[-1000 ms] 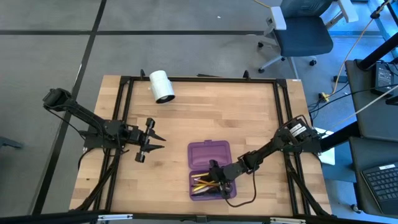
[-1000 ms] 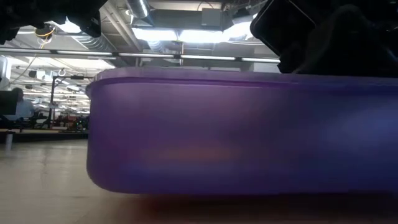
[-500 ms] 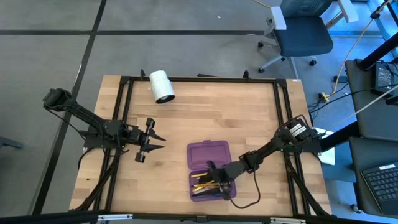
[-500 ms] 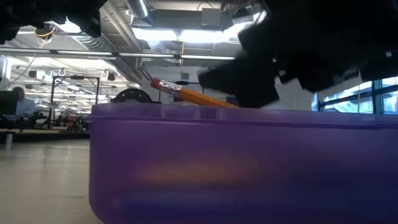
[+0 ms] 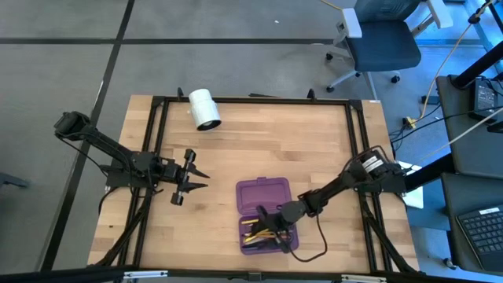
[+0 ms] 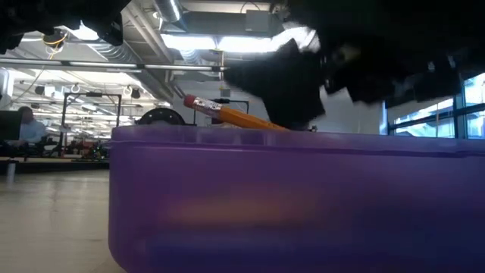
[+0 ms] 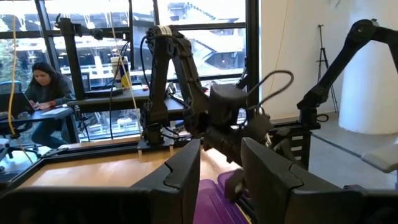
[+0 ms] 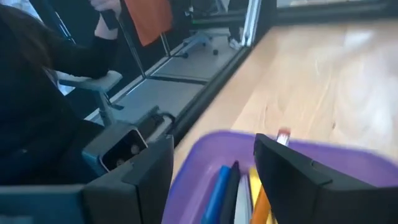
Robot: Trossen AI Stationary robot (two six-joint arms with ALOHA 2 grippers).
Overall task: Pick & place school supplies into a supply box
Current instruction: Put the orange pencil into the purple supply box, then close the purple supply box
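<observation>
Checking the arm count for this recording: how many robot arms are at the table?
2. The left arm waits over the table's left side, claw open. The right arm reaches from the right, claw open over the purple box.

This is a robotics lab set in a large open office or workshop hall. The wooden table (image 5: 259,149) sits inside a black metal frame on a smooth grey floor, with a blue swivel office chair (image 5: 383,39) beyond its far right corner and a desk with a keyboard (image 5: 481,226) to its right. Beyond the table, the low view shows exposed ceiling ducts (image 6: 168,11) and strip lights, and the left wrist view shows another robot arm (image 7: 166,74) near large windows, with a person (image 7: 43,84) at a desk.
</observation>
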